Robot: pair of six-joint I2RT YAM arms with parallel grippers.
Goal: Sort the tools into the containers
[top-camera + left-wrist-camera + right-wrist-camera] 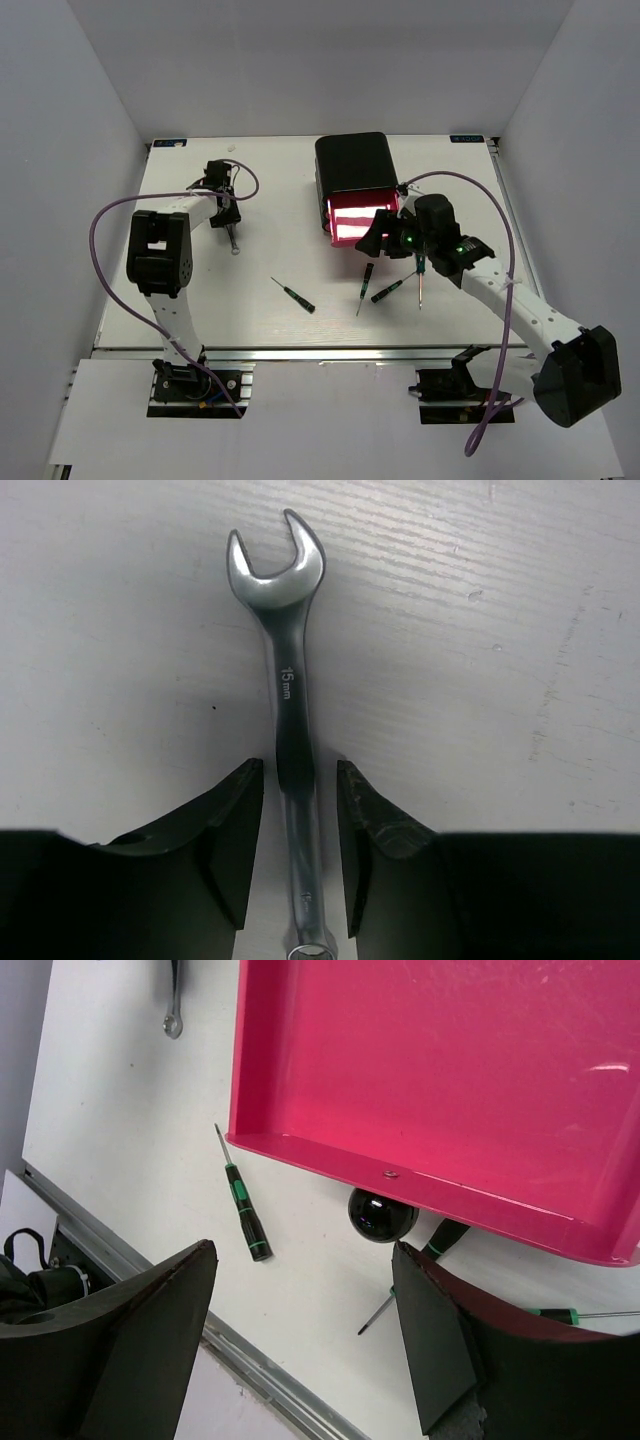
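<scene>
Far left on the surface, left hand straddles the silver wrench, fingers half-open, not yet clamped; right hand gapes wide and empty over the pulled-out pink drawer, bare inside; screwdrivers lie loose near it, so nothing looks sorted so far.

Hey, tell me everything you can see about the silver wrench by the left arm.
The wrench is polished silver metal, slim, with an open-end head at its far end, a shank stamped 15 mm, and a ring end partly cut off by the picture's edge. It lies flat on the white table, toward the left. The left gripper straddles the shank, one finger on each side with a thin gap, so it seems not yet gripped.
</scene>
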